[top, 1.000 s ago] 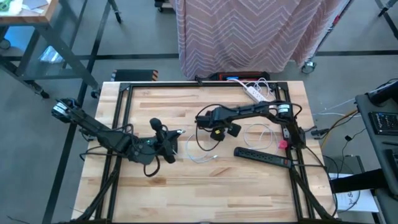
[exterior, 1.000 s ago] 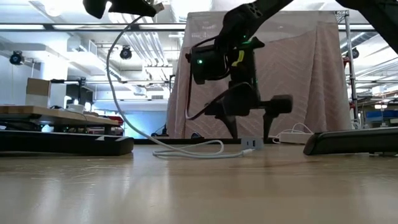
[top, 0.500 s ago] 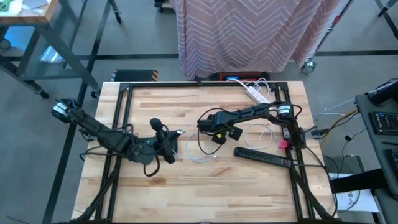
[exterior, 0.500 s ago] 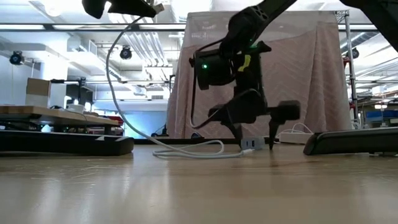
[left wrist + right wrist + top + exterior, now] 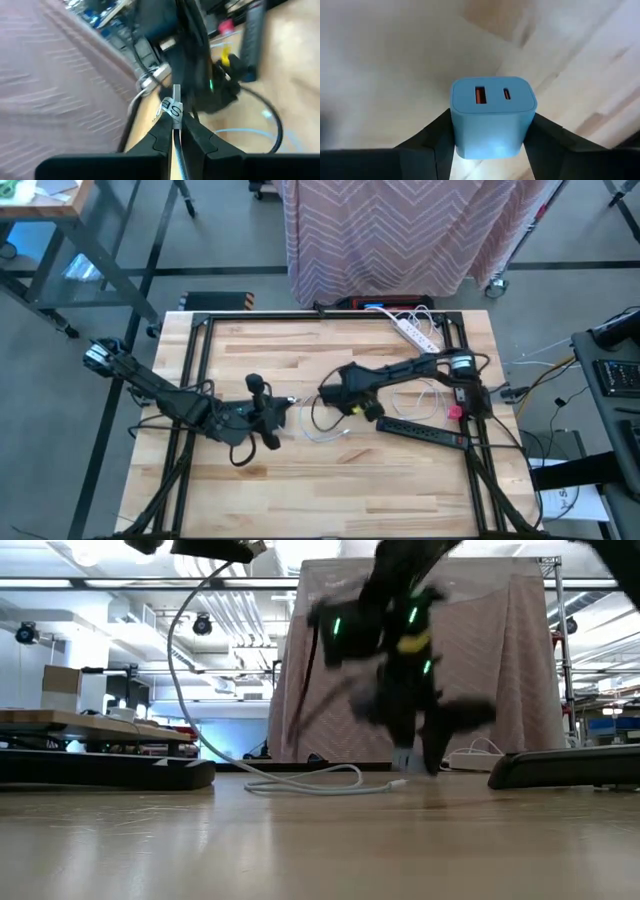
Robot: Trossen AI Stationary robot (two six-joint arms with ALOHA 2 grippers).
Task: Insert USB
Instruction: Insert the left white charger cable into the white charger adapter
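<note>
From above, the left gripper (image 5: pixel 277 402) and right gripper (image 5: pixel 330 392) are seen near each other at mid-table. At table height, a thin white cable (image 5: pixel 300 783) lies looped on the wood. A silver USB plug (image 5: pixel 176 96) is pinched by the left gripper. A pale blue charger block (image 5: pixel 492 116) is clamped by the right, ports empty; insertion is judged still to be done.
</note>
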